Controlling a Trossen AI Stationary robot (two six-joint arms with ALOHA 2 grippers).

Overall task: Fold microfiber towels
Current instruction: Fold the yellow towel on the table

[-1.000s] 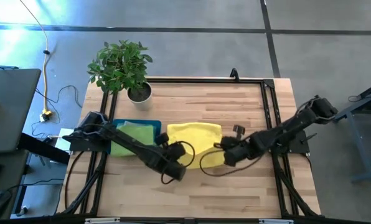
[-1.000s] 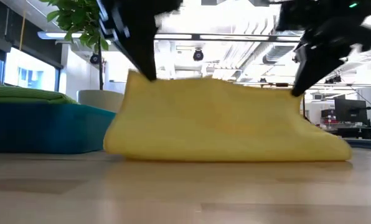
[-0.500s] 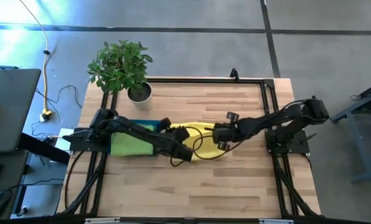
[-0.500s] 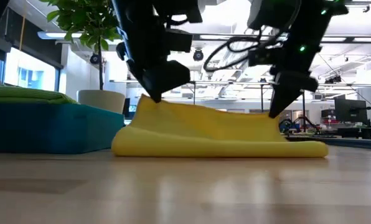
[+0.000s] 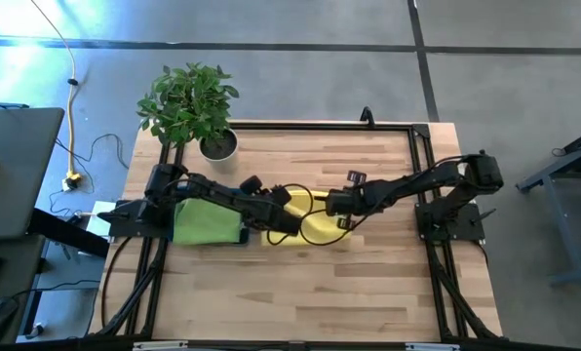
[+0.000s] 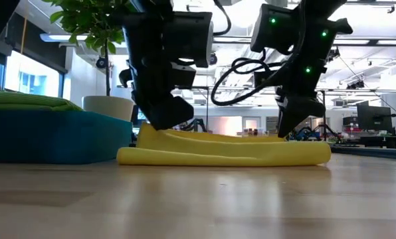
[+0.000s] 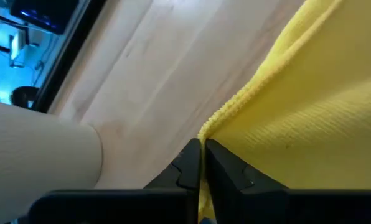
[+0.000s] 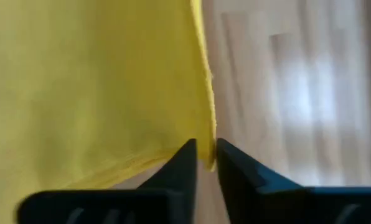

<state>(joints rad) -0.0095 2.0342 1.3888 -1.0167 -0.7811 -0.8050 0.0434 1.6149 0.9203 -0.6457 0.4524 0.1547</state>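
A yellow towel lies low and doubled over on the wooden table, near its middle; in the high view the yellow towel shows between both arms. My left gripper is shut on the towel's left end, and my right gripper is down on its right end. A lime green towel rests on a dark teal tray to the left. My left gripper pinches the towel's stitched edge between its two fingers, slanting down from the left. The upper layer there rests on the layer beneath. My right gripper has the towel's edge between its two fingers, which stand a narrow gap apart, slanting down from the right. That edge lies low on the towel's lower layer.
A potted plant stands at the table's far left corner, its white pot behind the tray. Black frame rails run along the table's sides. Bare wood lies toward the near edge.
Both grippers have carried the towel's raised edge toward the table's far edge and down. The towel, which stood up like a tent, has folded over and now lies nearly flat in two layers; its lower layer has stayed on the table.
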